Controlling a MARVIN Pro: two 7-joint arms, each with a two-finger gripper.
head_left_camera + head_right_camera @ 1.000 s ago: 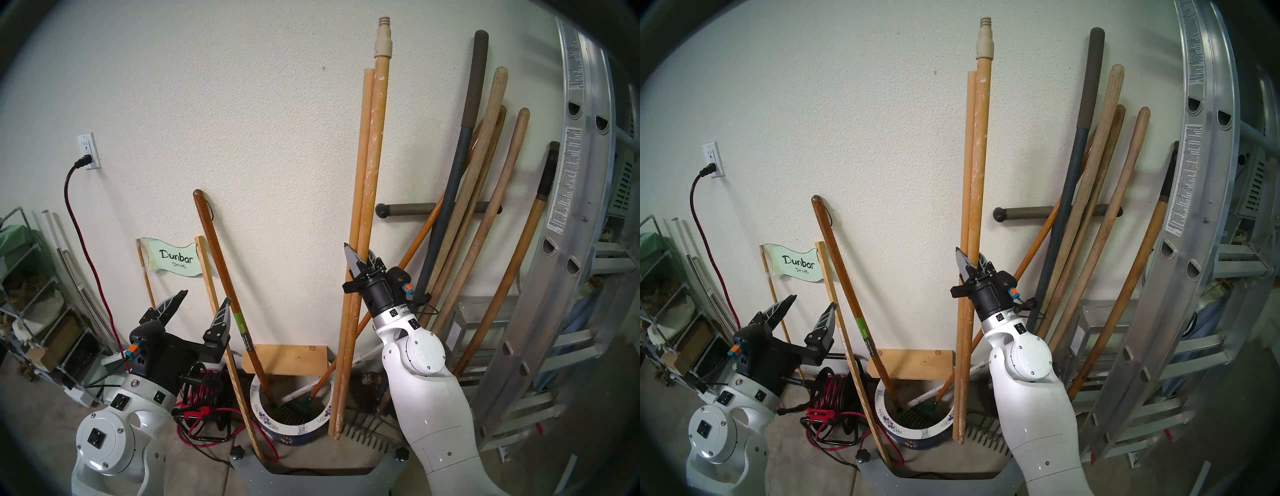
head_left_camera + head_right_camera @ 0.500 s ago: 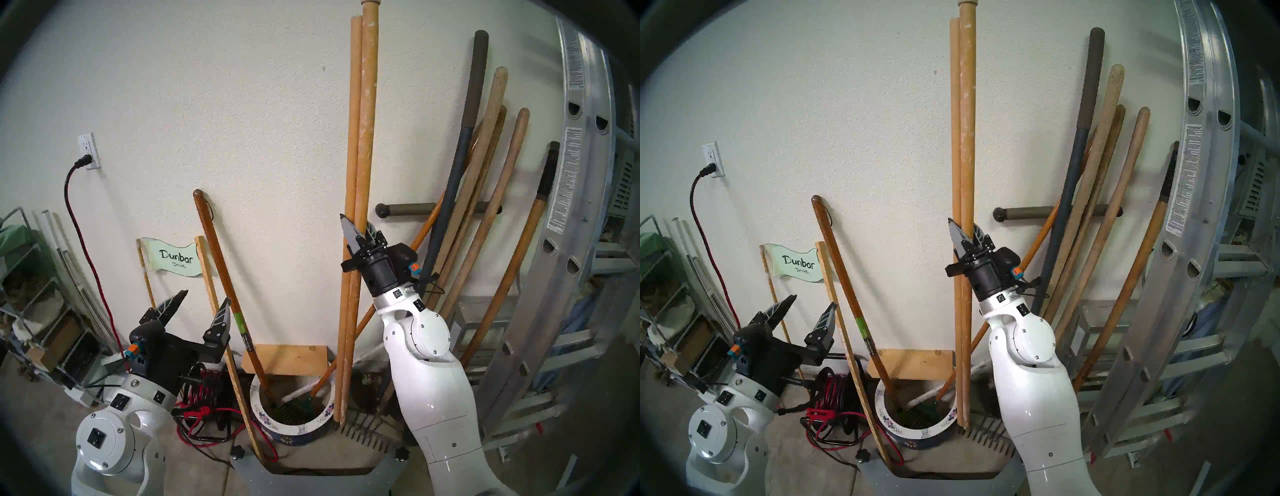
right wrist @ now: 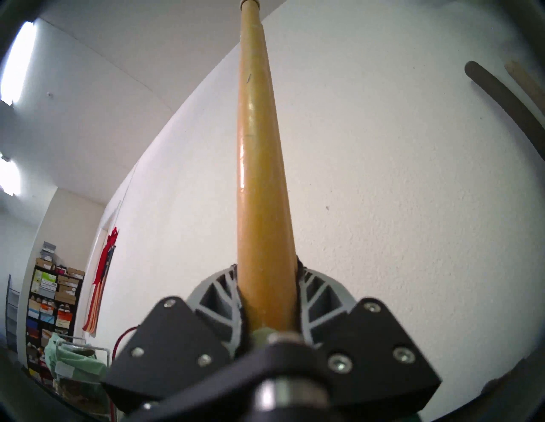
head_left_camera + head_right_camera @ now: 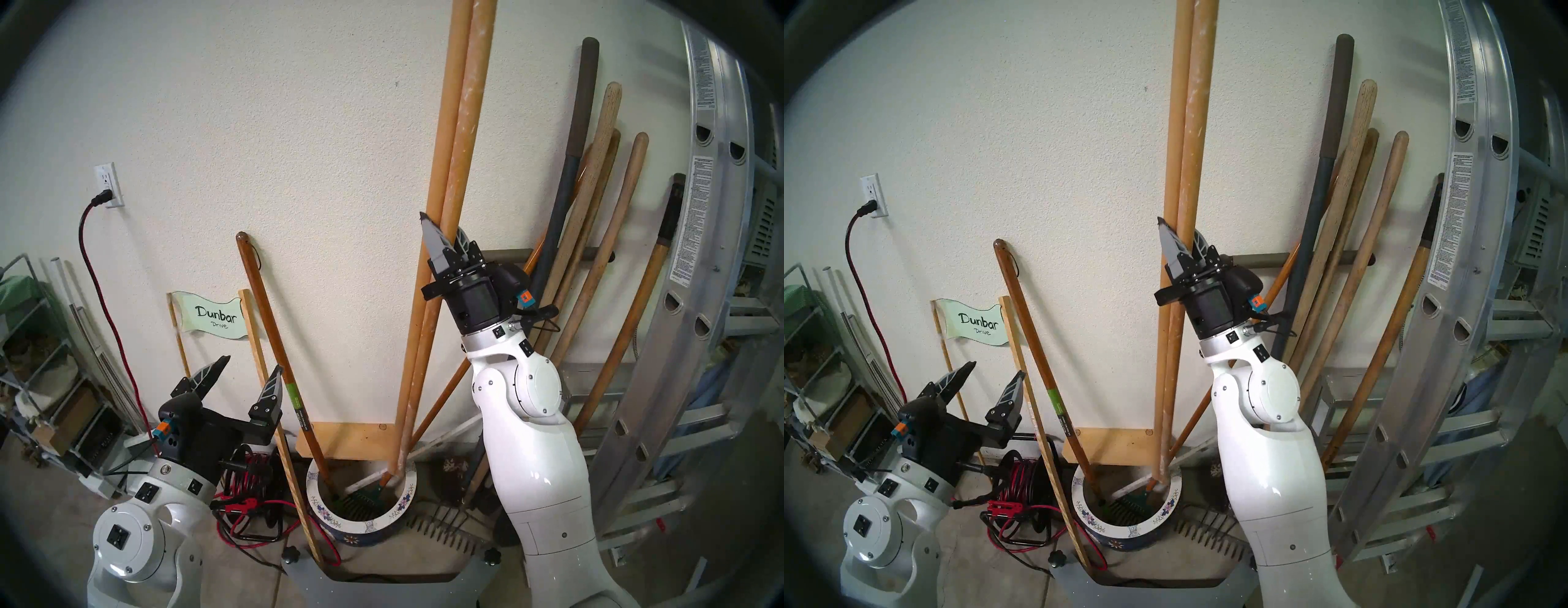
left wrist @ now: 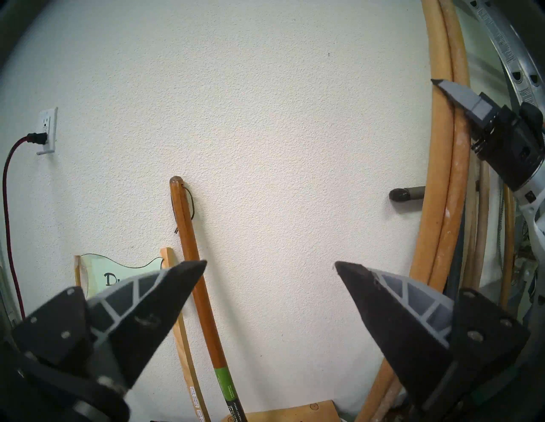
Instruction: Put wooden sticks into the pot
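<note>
My right gripper (image 4: pixel 443 225) is shut on the two wooden sticks, the plain one (image 4: pixel 441 148) and the white-speckled one (image 4: pixel 464 148), and holds them lifted and leaning right. Their tops run out of the head views. Their lower ends (image 4: pixel 399 467) hang at the back right rim of the pot (image 4: pixel 360 525), a round planter with a white floral rim and blue body. The right wrist view shows the fingers (image 3: pixel 318 288) clamped on a stick (image 3: pixel 259 147). My left gripper (image 4: pixel 246 373) is open and empty, left of the pot, facing the wall.
In the pot stand a dark brown handle with a green label (image 4: pixel 275 339), a green hand rake (image 4: pixel 365 496) and a thin orange handle. Several tool handles (image 4: pixel 594 212) and a ladder (image 4: pixel 721 212) lean at the right. Rake tines (image 4: pixel 445 535) and a red cable reel (image 4: pixel 250 479) lie beside the pot.
My right gripper rose with both sticks. Their lower ends came off the floor right of the pot and swung left to its back rim. The left arm has not moved.
</note>
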